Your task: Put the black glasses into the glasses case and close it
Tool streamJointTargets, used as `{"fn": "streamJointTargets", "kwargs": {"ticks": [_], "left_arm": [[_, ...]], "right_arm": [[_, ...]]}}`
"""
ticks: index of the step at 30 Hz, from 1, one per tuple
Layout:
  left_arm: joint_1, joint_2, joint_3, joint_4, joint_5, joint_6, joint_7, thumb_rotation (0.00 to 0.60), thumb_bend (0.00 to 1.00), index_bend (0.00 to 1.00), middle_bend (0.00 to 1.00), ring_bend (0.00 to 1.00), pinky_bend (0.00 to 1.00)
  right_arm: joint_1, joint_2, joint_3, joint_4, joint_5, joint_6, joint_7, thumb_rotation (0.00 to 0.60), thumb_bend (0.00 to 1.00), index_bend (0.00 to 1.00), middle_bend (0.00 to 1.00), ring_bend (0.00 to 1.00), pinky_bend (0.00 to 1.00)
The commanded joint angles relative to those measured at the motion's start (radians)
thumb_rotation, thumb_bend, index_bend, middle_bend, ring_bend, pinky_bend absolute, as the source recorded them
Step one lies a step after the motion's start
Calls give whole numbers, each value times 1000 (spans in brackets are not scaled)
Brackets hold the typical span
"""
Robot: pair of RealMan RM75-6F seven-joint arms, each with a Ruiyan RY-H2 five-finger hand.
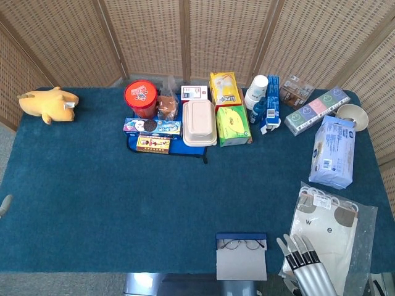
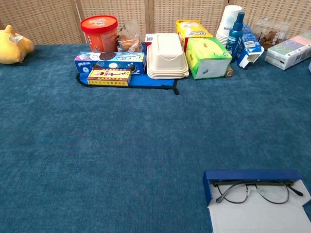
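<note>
Where the blue table (image 1: 92,203) meets its near edge, the black glasses (image 2: 256,191) lie folded inside the open glasses case (image 2: 252,175) — lenses against the dark blue back wall, the pale grey flap spread flat toward the robot. Case lid not closed.

Right hand (image 1: 307,270) at the near right corner, just right of the case and apart from it; fingers straight, slightly spread, holding nothing. It partly overlies a clear plastic bag with a white tote (image 1: 330,231).

Left hand (image 1: 5,204): only a pale fingertip shows at the far left edge — cannot tell how it is set.

Back row, well apart from the case: red tub (image 1: 141,98), white clamshell box (image 1: 199,123), green tissue box (image 1: 232,125), yellow box (image 1: 224,89), blue spray bottle (image 2: 235,30), wet-wipes pack (image 1: 334,152). Yellow plush toy (image 1: 48,103) at the far left corner.
</note>
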Motion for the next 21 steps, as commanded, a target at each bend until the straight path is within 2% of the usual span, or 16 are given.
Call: {"fn": "streamJointTargets", "kwargs": {"ticks": [1, 9, 21], "left_arm": [[-3, -1, -4, 3, -5, -4, -4, 600, 302, 209, 244, 124, 4], [-14, 5, -13, 7, -11, -14, -10, 600, 302, 206, 244, 124, 4], [-6, 11, -17, 7, -9, 5, -18, 600, 302, 198, 243, 123, 4]], "right_arm": [[-26, -20, 5, 35, -4, 5, 11, 571, 167, 0, 31, 0, 93], [-81, -106, 23, 175, -16, 29, 82, 600, 165, 0, 0, 0, 92], [-109, -214, 49, 346, -58, 46, 182, 600, 165, 0, 0, 0, 92]]}}
